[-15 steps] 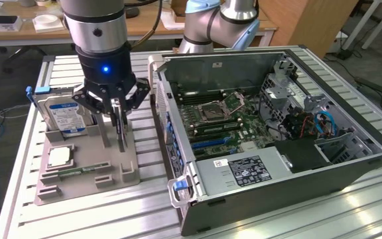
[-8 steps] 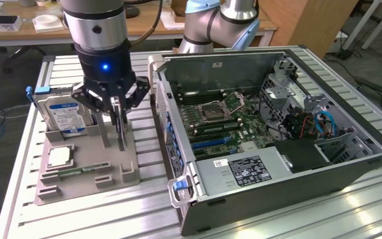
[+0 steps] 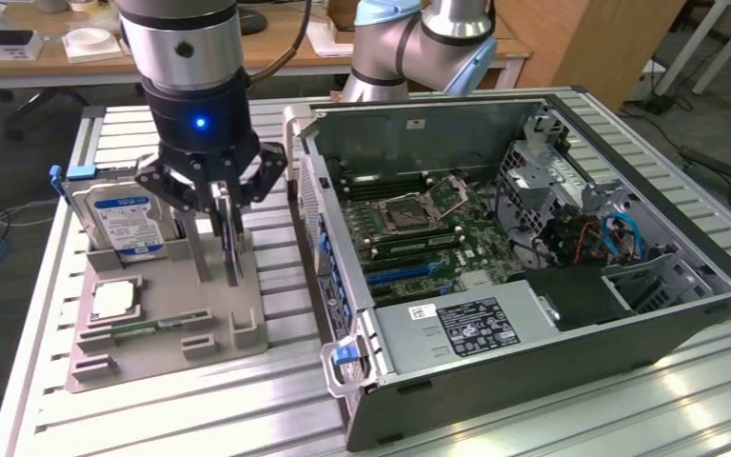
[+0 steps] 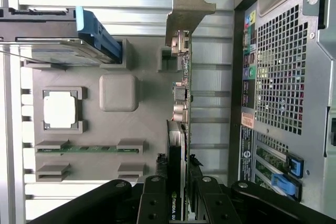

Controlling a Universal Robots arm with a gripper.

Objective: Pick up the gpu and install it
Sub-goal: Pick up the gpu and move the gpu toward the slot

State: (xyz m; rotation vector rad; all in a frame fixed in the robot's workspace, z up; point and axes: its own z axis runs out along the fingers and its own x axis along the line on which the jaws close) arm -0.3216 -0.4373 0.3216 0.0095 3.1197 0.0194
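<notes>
**Claw clamped on the card above its holder**

From the exterior view's left: one silver hard drive with a blue-white label [image 3: 118, 221], one square silver processor chip [image 3: 114, 300] and one narrow green memory stick [image 3: 149, 328] sit in one grey plastic parts holder [image 3: 248, 335] on the slatted metal counter [image 3: 149, 419]. At three o'clock of the drive, the one gpu [image 3: 232, 262], a thin black expansion card, hangs upright with the black claw [image 3: 227, 221] part-closed on its upper edge. One open black computer case [image 3: 531, 314] lies further toward three o'clock. The lift looks best kept straight and vertical.
</notes>
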